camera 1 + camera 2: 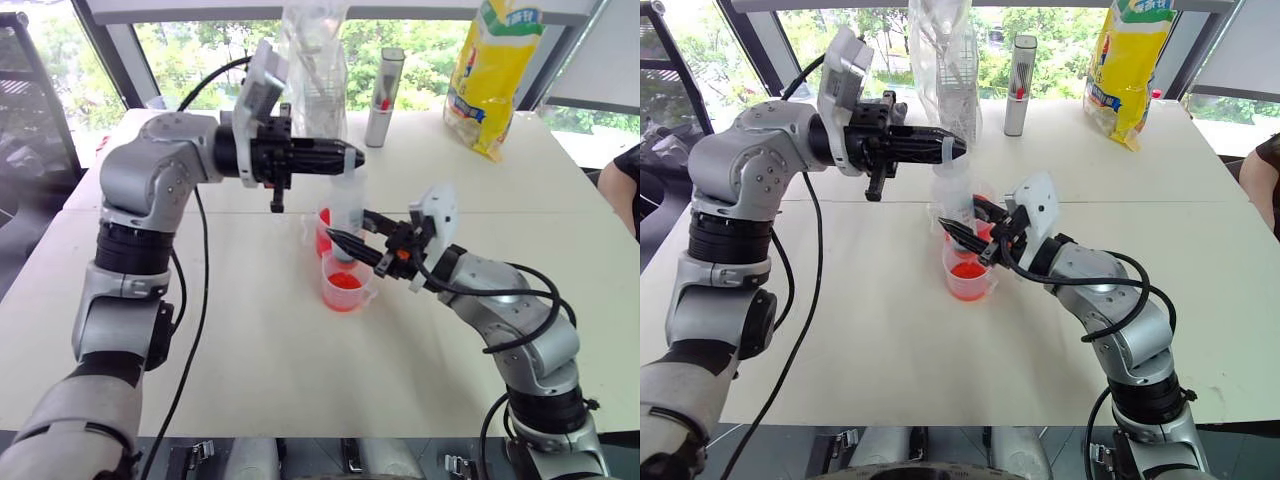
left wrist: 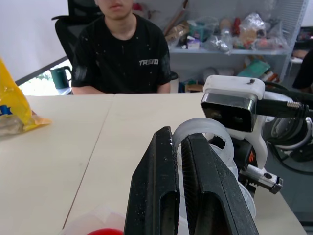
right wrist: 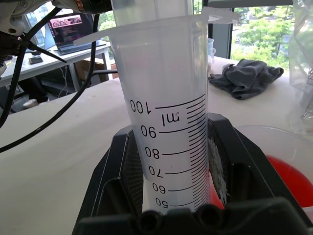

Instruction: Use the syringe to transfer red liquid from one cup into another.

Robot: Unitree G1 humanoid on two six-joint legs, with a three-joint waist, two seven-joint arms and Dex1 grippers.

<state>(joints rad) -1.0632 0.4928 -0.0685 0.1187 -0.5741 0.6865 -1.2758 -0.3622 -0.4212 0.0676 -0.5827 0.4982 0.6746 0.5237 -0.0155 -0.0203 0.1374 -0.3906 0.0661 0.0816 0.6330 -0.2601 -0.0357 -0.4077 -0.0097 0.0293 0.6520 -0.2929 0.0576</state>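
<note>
The syringe (image 1: pixel 347 205) stands upright over two small clear cups on the white table (image 1: pixel 250 380). My right gripper (image 1: pixel 342 243) is shut on its scaled barrel (image 3: pixel 166 98), with black fingers (image 3: pixel 122 166) on either side. My left gripper (image 1: pixel 350 158) reaches in level from the left and is shut on the white plunger top (image 2: pixel 200 132). The nearer cup (image 1: pixel 342 285) holds red liquid (image 1: pixel 343 281). The farther cup (image 1: pixel 322 232) also holds red liquid and is partly hidden behind the syringe. The syringe tip is hidden, and I cannot tell which cup is wider.
At the table's far side stand a grey metal cylinder (image 1: pixel 384 97), a clear plastic bag (image 1: pixel 315 70) and a yellow bag (image 1: pixel 492 70). A person in a black shirt (image 2: pixel 122 54) sits at the table's right side. A grey cloth (image 3: pixel 247 78) lies on the table.
</note>
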